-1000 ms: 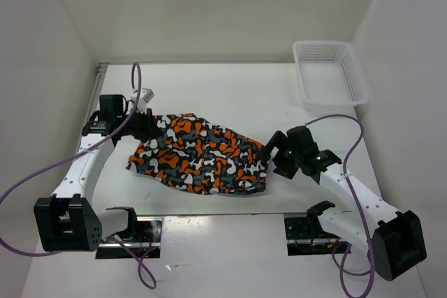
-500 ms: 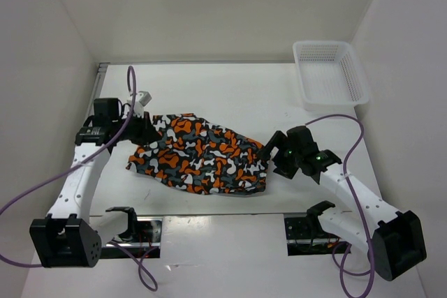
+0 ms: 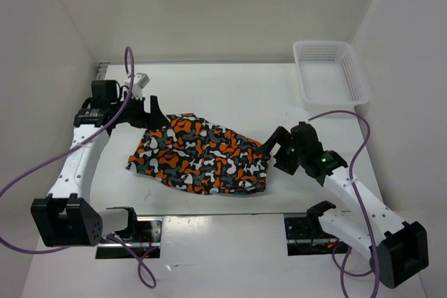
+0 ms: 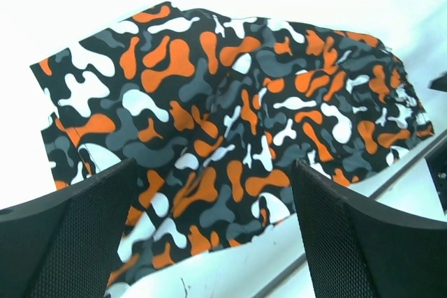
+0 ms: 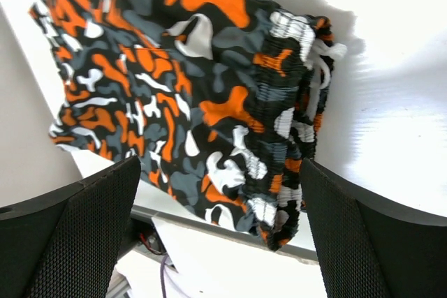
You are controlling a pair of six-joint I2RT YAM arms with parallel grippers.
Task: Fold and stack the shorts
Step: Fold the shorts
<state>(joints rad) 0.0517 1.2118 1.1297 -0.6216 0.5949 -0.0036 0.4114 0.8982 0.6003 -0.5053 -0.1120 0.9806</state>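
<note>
**Top view:** The shorts (image 3: 202,155) lie flat at the middle of the table (image 3: 230,92), apparently doubled over once. The left gripper (image 3: 155,113) hangs just off their 10 o'clock corner, and the right gripper (image 3: 272,146) sits at their 3 o'clock end. Both have their jaws spread and hold nothing. With one arm posted at each end, the cloth can probably be taken from both sides for another fold. The basket (image 3: 328,45) stands well apart at 1 o'clock.

**Left wrist view:** The fingers (image 4: 77,235) stand wide apart above the shorts (image 4: 230,102). No cloth is pinched between them. The hem edge runs from 9 to 6 o'clock, within reach.

**Right wrist view:** The fingers (image 5: 70,242) are likewise parted. The gathered waistband (image 5: 286,137), layered on itself, lies at 3 o'clock, a thick edge likely easier to grasp.
</note>
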